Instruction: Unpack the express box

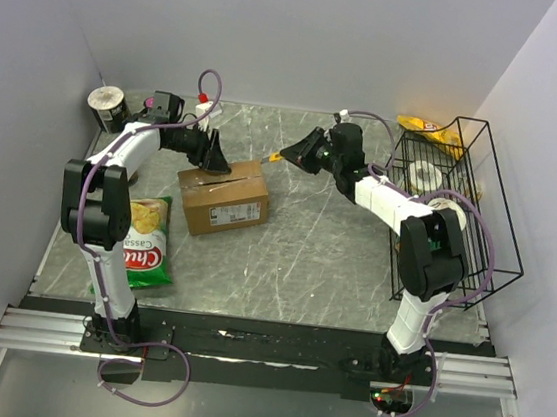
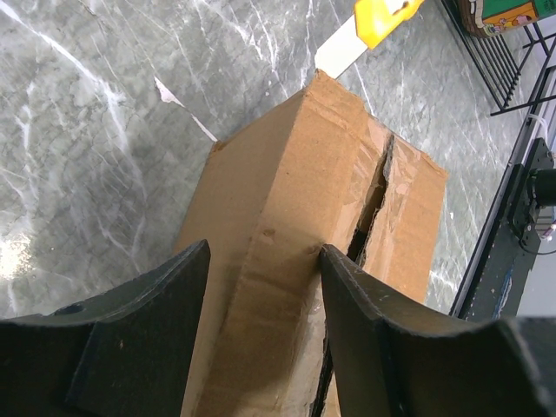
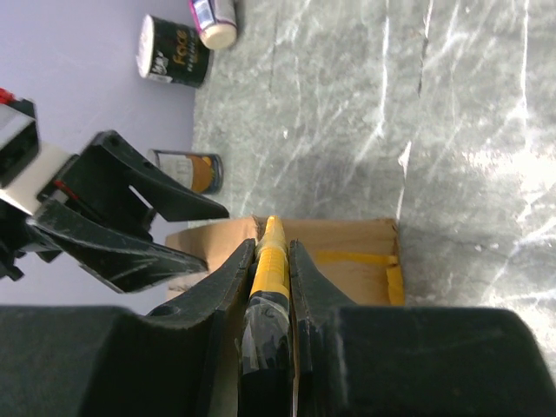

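**Blade aimed at hold-down tool: slip risk**

Top: box (image 1: 224, 202) sits left of centre on the bench (image 1: 313, 263). Left tool (image 1: 213, 159) is at the middle of its far edge. Right tool (image 1: 291, 157) is clamped on a yellow cutter (image 1: 276, 156), tip just off the box's far-right corner. Risk: a cut along the top runs straight at the left tool. Chip bag (image 1: 148, 249) by the left edge reads "Cassa…" and "Chu…". White label (image 1: 236, 214) on the box side is unreadable.

Left wrist: tool about half open. Cardboard runs under both fingers (image 2: 139, 330), so I judge it's pressing down, not pinching; contact not confirmable. Top seam (image 2: 375, 195) already gapes. If hold-down is light, the box skids when the blade bites. A deep blade could slash the contents.

Right wrist: cutter squeezed between the fingers. The grip is narrow, so it may twist under side load. Black can (image 3: 174, 52) at the bench edge by the wall has orange lettering, maybe "face"; not sure.
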`<action>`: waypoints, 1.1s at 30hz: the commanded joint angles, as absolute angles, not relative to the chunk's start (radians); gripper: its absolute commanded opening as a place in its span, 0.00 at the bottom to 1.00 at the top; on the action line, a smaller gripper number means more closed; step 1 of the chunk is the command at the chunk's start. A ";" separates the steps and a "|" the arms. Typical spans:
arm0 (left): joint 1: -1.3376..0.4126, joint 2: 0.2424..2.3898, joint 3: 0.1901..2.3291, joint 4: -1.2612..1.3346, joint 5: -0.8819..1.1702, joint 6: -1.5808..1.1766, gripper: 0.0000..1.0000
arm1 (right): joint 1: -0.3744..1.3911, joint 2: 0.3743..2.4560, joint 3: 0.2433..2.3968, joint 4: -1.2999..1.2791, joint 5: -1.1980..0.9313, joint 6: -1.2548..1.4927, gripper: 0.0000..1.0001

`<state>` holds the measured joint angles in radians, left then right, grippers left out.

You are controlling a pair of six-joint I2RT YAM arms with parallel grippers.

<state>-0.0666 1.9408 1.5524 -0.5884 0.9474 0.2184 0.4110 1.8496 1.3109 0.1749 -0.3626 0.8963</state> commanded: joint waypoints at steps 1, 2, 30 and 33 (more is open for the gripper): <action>-0.072 1.913 1.532 -0.592 0.927 0.230 0.59 | 0.417 1.850 1.365 0.230 -0.345 0.913 0.00; -0.072 1.913 1.532 -0.592 0.925 0.230 0.59 | 0.417 1.850 1.365 0.232 -0.350 0.914 0.00; -0.074 1.956 1.537 -0.483 0.916 0.057 0.02 | 0.423 1.790 1.304 0.140 -0.397 0.905 0.00; -0.072 1.956 1.539 -0.472 0.905 0.038 0.01 | 0.423 1.786 1.305 0.127 -0.397 0.902 0.00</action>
